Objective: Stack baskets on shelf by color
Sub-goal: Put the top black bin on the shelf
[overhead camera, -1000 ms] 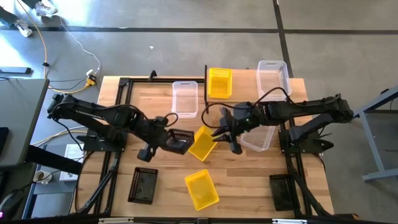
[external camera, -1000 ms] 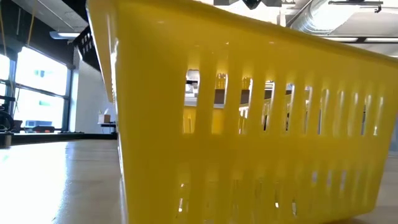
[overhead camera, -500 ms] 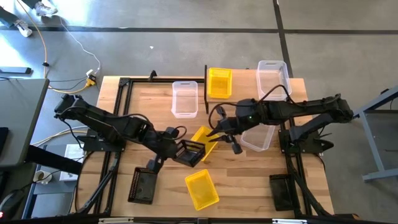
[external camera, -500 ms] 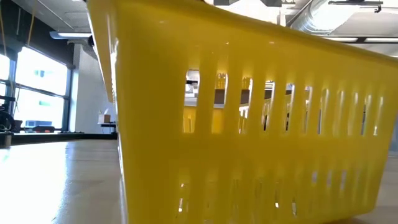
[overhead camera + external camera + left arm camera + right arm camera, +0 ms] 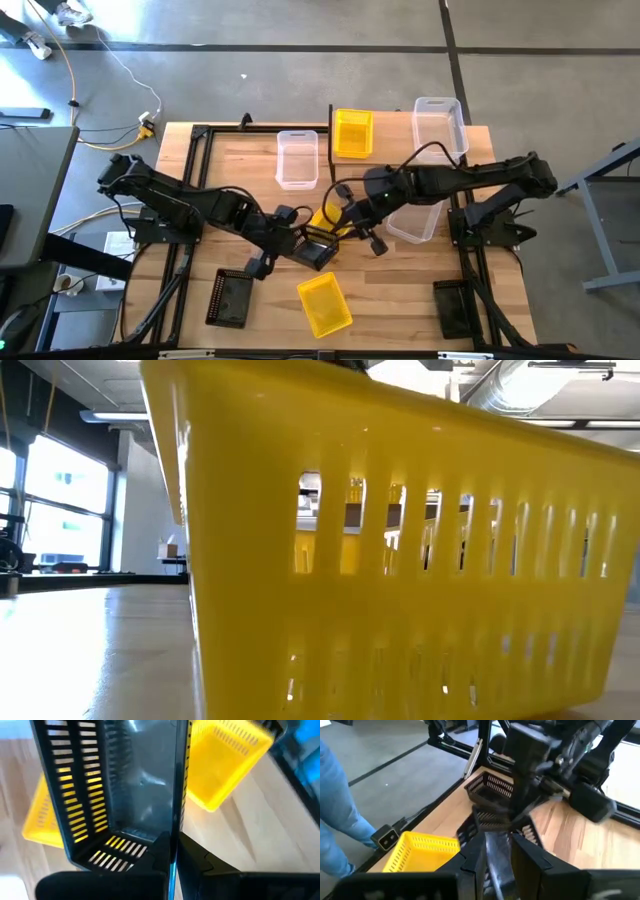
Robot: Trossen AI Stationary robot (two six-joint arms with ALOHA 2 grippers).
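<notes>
My left gripper (image 5: 300,240) is shut on a black mesh basket (image 5: 318,247) at the table's middle. My right gripper (image 5: 348,216) reaches in from the right, open, with its fingers (image 5: 475,855) close to that black basket. A yellow basket (image 5: 324,215) lies flat beneath the two grippers and is mostly hidden by the black one. Another yellow basket (image 5: 322,305) rests flat near the table's near edge and fills the low view (image 5: 400,560). On the shelf (image 5: 395,128) stand a yellow basket (image 5: 352,133) and a clear one (image 5: 438,125). My left gripper pinches one long wall of the black basket (image 5: 173,815), one finger inside and one outside, and the wall runs on along the fingers. The basket is tilted in the hold. It is clear of the table. I cannot tell whether my right gripper's fingers touch the black basket.
A clear basket (image 5: 297,158) stands on the table's far part and another clear one (image 5: 415,222) lies under the right arm. Black baskets rest near the near-left (image 5: 230,298) and near-right (image 5: 450,310) corners. A person's blue trouser leg (image 5: 340,820) shows beside the table.
My left gripper has carried the black basket toward the table's right and a little toward the near edge, up to the yellow basket. My right gripper has moved left toward it. The yellow basket beneath them has stayed flat on the table and is now mostly covered by the black one.
</notes>
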